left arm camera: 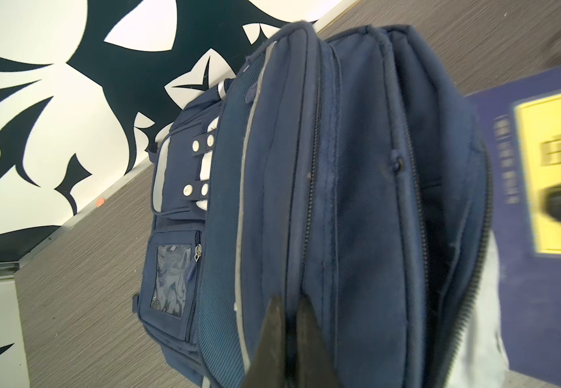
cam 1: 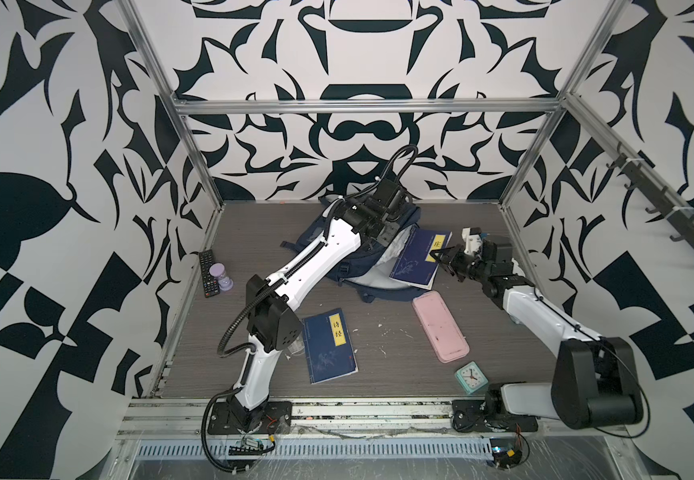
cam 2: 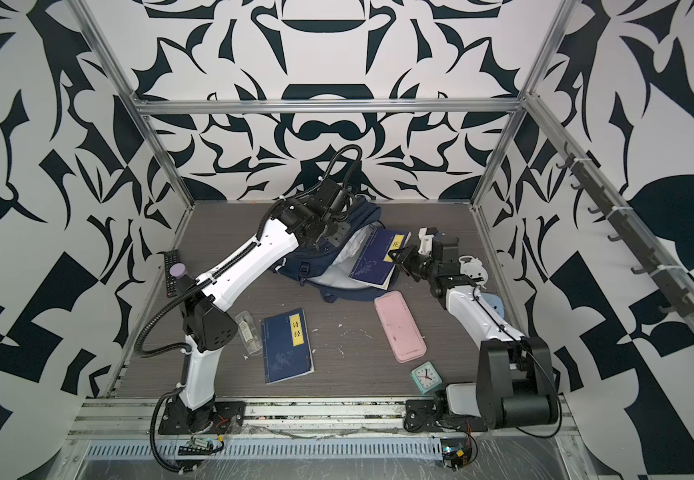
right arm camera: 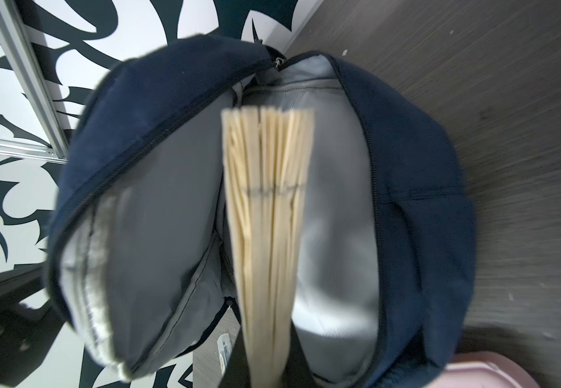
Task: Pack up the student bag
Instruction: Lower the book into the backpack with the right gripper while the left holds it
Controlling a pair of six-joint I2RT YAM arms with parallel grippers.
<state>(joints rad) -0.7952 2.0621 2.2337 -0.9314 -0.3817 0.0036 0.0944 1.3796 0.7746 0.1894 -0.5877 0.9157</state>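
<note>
Navy woven-fabric bag [cam 1: 355, 268] lies at back-centre of the table [cam 1: 378, 332]: grey reflective piping, smooth pale lining, main zip gaping. The left gripper [left arm camera: 288, 302] pinches its top flap. The right gripper [cam 1: 441, 254] clamps a flat blue book [cam 1: 416, 259], cream pages, over the opening.

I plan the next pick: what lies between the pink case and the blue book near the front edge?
Between the blue book and the pink case the table is bare except small white scraps; both top views show it.
</note>
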